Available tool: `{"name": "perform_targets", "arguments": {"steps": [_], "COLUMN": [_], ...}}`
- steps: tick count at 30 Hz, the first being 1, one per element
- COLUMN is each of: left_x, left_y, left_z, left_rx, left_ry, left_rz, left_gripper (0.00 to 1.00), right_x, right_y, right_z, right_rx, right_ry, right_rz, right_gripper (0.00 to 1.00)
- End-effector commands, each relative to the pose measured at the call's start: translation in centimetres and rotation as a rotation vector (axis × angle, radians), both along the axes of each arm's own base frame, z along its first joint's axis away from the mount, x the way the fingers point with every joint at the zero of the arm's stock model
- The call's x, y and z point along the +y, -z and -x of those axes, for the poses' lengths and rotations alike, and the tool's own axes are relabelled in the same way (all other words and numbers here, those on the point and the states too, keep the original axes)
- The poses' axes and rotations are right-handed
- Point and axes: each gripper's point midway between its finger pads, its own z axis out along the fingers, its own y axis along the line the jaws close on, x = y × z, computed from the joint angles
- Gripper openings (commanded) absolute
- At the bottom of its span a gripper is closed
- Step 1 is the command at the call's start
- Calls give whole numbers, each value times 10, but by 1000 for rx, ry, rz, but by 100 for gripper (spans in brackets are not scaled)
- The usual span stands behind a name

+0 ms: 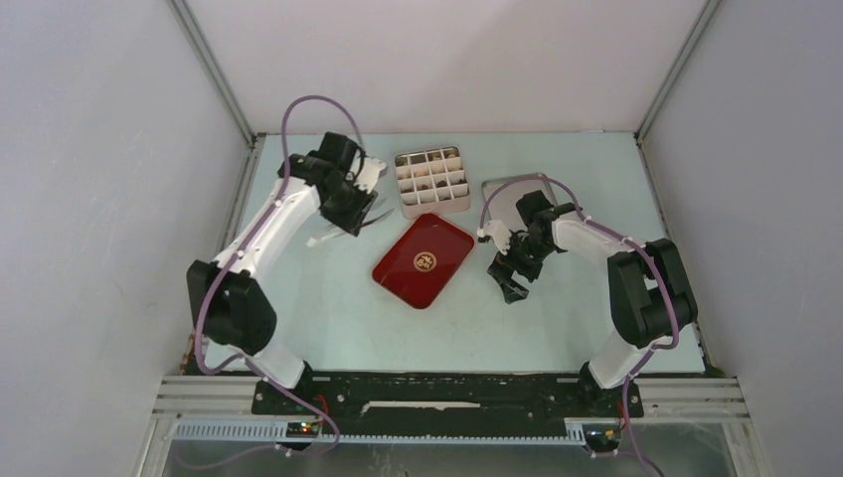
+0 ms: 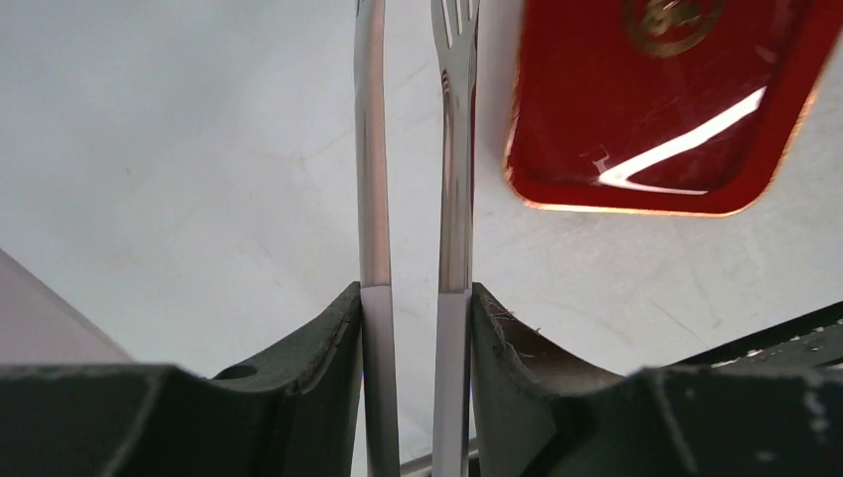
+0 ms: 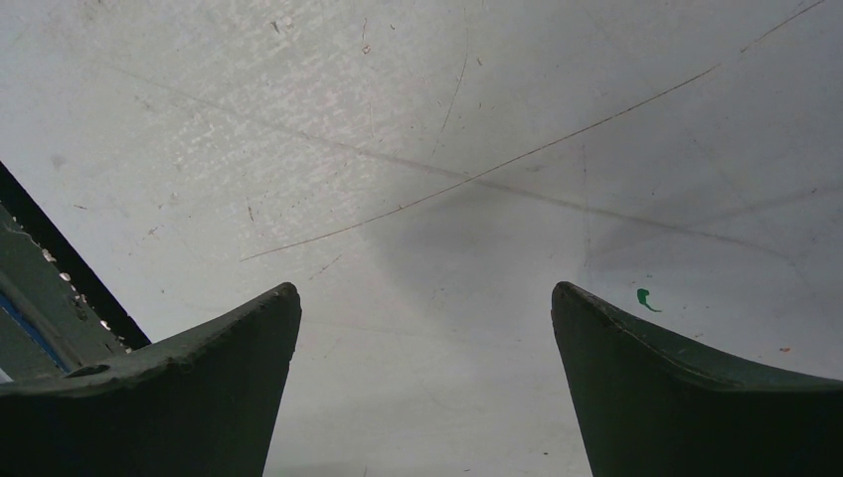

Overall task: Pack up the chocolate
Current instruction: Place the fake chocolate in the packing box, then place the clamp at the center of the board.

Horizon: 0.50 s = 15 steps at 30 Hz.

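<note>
The chocolate shows only as a few small dark pieces (image 1: pixel 424 184) in the cells of a cream divided box (image 1: pixel 430 181) at the back of the table. My left gripper (image 1: pixel 350 211) is left of the box, shut on a pair of metal tongs (image 1: pixel 371 222). In the left wrist view the gripper (image 2: pixel 416 293) presses both tong arms (image 2: pixel 373 149), which stay slightly apart and point past the red tray (image 2: pixel 656 129). One arm ends in fork-like tines. Nothing sits between the tong tips. My right gripper (image 1: pixel 512 281) is open and empty right of the tray, low over bare table (image 3: pixel 425 293).
The red tray (image 1: pixel 422 260) lies mid-table, showing only its round gold emblem (image 1: pixel 424 260). A flat grey-rimmed lid (image 1: pixel 502 197) lies right of the divided box, partly under my right arm. White walls enclose the table on three sides.
</note>
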Motion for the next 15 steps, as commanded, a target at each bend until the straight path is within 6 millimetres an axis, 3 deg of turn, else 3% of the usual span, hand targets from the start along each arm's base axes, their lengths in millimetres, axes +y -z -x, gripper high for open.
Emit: {"name": "perform_targets", "arguments": {"steps": [1, 11, 15], "left_x": [33, 99, 107], "left_y": [0, 19, 35], "left_z": [-4, -18, -12], "left_rx": [-85, -54, 24], "left_ry": [-96, -381, -429], "left_rz": [15, 177, 205], "left_gripper": [42, 41, 42], "right_x": [8, 8, 8], "right_y": [-8, -6, -6], "right_z": [-9, -12, -11], "right_rx": [-28, -39, -38], "right_ry": [-20, -15, -16], "right_rz": [-26, -12, -14], "right_gripper": [100, 100, 100]}}
